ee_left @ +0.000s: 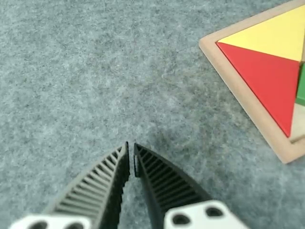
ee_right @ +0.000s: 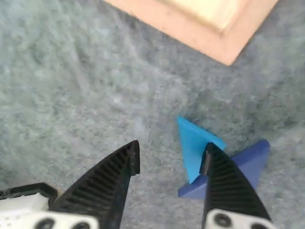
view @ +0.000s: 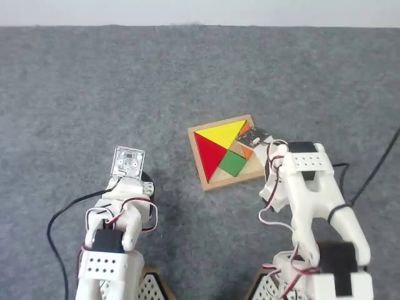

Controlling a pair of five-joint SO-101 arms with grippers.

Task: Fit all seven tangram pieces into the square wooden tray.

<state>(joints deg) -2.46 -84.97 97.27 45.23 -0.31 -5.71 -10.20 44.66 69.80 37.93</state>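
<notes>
We start at the right gripper [ee_right: 170, 160], whose jaws are spread wide just above the grey felt table cover [ee_right: 71, 86]. One black ribbed finger [ee_right: 220, 183] sits at the edge of a light blue plastic triangle [ee_right: 194, 143], and the other finger has bare felt under it. We judge this open stance to be a set-up for pinching the triangle by its edges, since the piece lies flat and offers little else to grip. A dark blue flat piece [ee_right: 250, 160] lies against the triangle. We cannot tell whether the two only touch or overlap, so a careless closing could drag both. Both pieces lie on the felt near one corner of the square wooden tray [ee_right: 209, 33], outside it.

The left gripper [ee_left: 131, 151] has its jaws pressed almost together on nothing. It is parked over bare felt well apart from the tray, probably to keep out of the way.

From above, the tray [view: 197, 159] already holds a large yellow triangle [view: 222, 132], a large red triangle [view: 209, 156], a green square [view: 232, 164] and an orange piece [view: 241, 149]. Bare wood along the side nearest the right arm awaits the rest.
</notes>
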